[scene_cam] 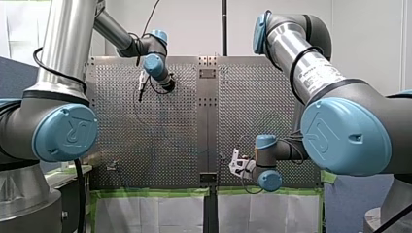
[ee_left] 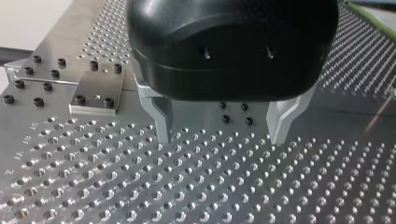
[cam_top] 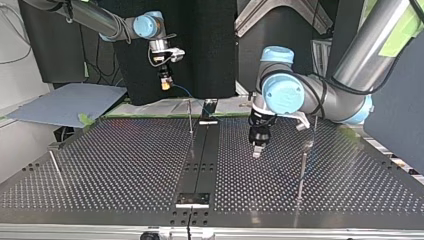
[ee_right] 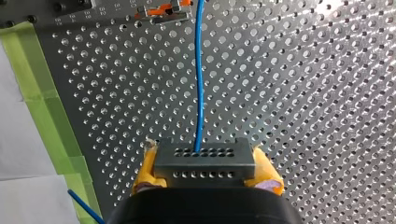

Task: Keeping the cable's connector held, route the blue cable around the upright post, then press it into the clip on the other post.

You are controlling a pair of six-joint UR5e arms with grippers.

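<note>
Front view: my left arm [scene_cam: 63, 73] reaches over the far part of the perforated counter [scene_cam: 165, 136]. My right arm [scene_cam: 316, 73] bends back to the counter's near edge.

Top view: the right jaws hang above the far edge at the view's left, holding the connector [cam_top: 164, 84]. The blue cable [cam_top: 182, 91] droops from it toward the middle, near a thin post [cam_top: 190, 117]. The left jaws hover just over the counter.

Left wrist view: the metal fingers [ee_left: 159, 119] stand wide apart with nothing between them.

Right wrist view: yellow pads [ee_right: 145, 170] pinch the grey connector, and the cable runs straight ahead past an orange-and-metal fitting [ee_right: 161, 11].
</note>
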